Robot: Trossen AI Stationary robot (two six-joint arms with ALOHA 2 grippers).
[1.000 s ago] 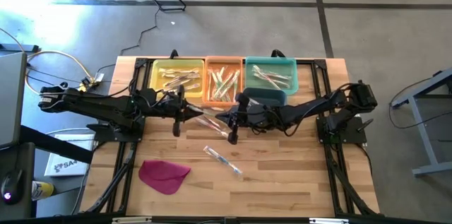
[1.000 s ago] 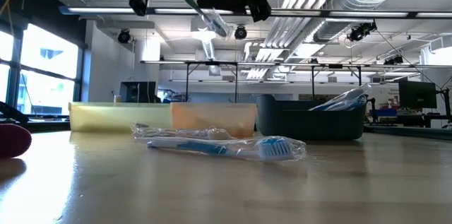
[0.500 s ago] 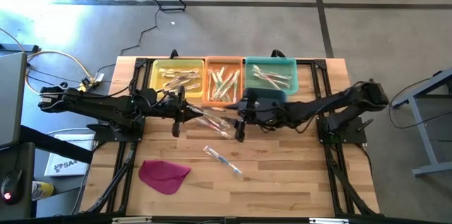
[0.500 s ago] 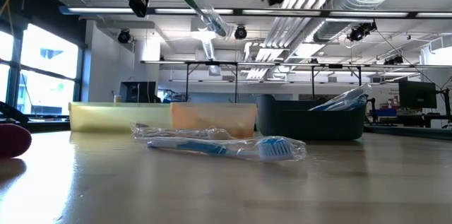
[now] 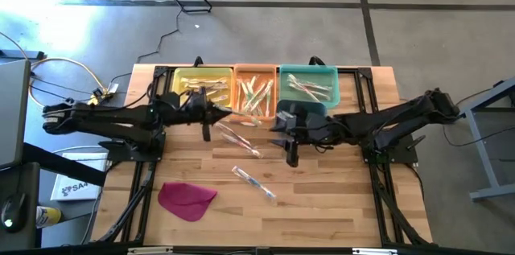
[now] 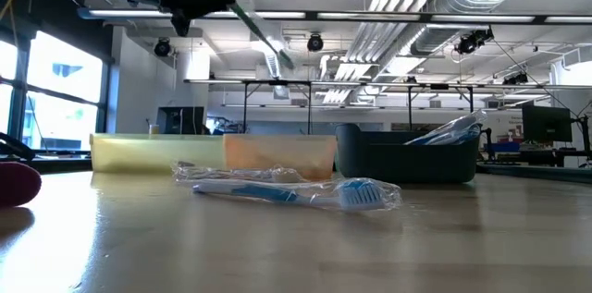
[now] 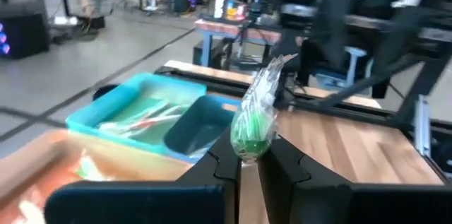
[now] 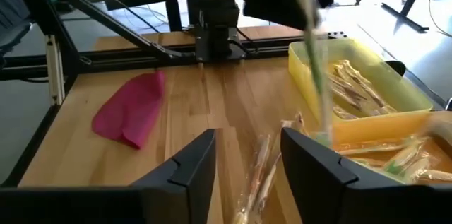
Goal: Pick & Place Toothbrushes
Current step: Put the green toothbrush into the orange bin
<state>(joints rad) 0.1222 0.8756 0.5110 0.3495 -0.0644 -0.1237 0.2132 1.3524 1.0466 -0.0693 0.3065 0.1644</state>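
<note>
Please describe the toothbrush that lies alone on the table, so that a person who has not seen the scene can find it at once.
Start from the three bins at the far edge of the wooden table. Come toward the near edge, past both arms, to the bare wood right of the magenta cloth. The blue-handled toothbrush in a clear wrapper lies there alone, held by no pincer.

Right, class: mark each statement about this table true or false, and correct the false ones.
1. The left pincer grips a green toothbrush. True.
2. The right pincer holds a toothbrush. False: it is open and empty.
3. The blue toothbrush lies on the table. True.
4. The magenta cloth sits in the yellow bin. False: it lies on the table.
5. The orange bin is empty. False: it holds toothbrushes.
</note>
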